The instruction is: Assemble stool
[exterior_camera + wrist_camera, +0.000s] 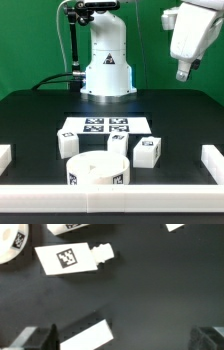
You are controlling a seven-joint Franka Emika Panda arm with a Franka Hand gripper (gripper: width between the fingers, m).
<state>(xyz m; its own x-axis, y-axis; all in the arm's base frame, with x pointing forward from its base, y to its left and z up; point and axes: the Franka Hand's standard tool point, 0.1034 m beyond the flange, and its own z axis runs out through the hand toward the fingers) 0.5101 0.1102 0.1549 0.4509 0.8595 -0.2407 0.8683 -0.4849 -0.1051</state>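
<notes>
The round white disc seat (pixel 95 170) lies at the table's front, with tags on its rim. Three short white leg blocks stand behind it: one (pixel 68 143) towards the exterior view's left, one (pixel 118 146) in the middle, one (pixel 148 151) towards the right. My gripper (pixel 184 72) hangs high above the table at the exterior view's right, well clear of all parts. In the wrist view one tagged leg block (pixel 72 259) lies far below, with the seat's edge (pixel 10 243) beside it. The gripper (pixel 122 343) is open and empty, its dark fingers (pixel 35 339) wide apart.
The marker board (pixel 100 127) lies flat in front of the robot base (pixel 108 62). Plain white blocks sit at the table's left edge (pixel 4 155) and right edge (pixel 212 160), and a white bar (pixel 110 196) runs along the front. A plain white block (pixel 88 336) shows in the wrist view.
</notes>
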